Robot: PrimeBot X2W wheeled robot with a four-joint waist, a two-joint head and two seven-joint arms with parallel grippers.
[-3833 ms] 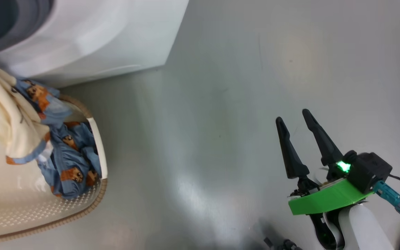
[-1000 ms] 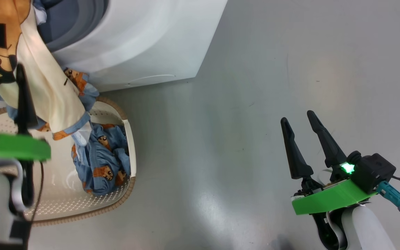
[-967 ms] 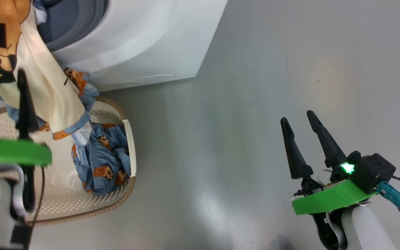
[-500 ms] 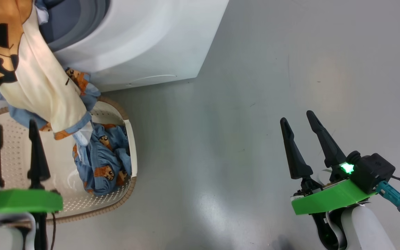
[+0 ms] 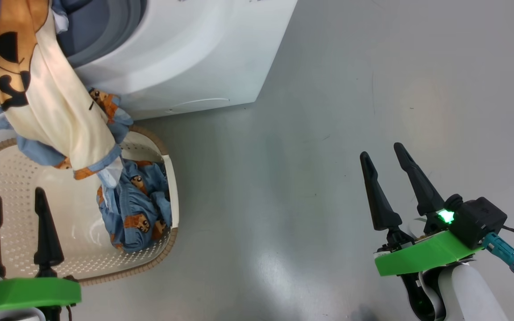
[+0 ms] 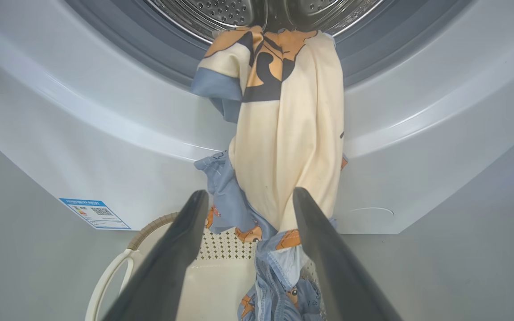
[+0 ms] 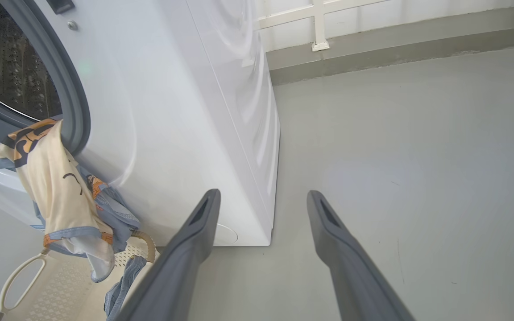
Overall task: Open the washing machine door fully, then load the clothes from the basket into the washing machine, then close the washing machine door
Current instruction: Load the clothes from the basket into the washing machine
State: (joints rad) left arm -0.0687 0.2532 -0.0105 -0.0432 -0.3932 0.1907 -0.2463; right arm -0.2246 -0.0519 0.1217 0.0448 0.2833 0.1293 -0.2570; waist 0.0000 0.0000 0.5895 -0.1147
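Bright, even light; we note soft glare on the floor (image 5: 261,267) in front of the washing machine (image 5: 185,58); wrist views bow its edges.

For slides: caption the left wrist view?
Open left end effector faces clothes draped from washing machine over basket.

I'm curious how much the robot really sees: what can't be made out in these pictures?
Left wrist view: top edge cuts off the perforated steel drum, so how deep the hanging cream, orange-printed garment reaches is unclear.
Left wrist view: print on the small blue label is too small.
Head view: that garment covers part of the cream perforated plastic basket.
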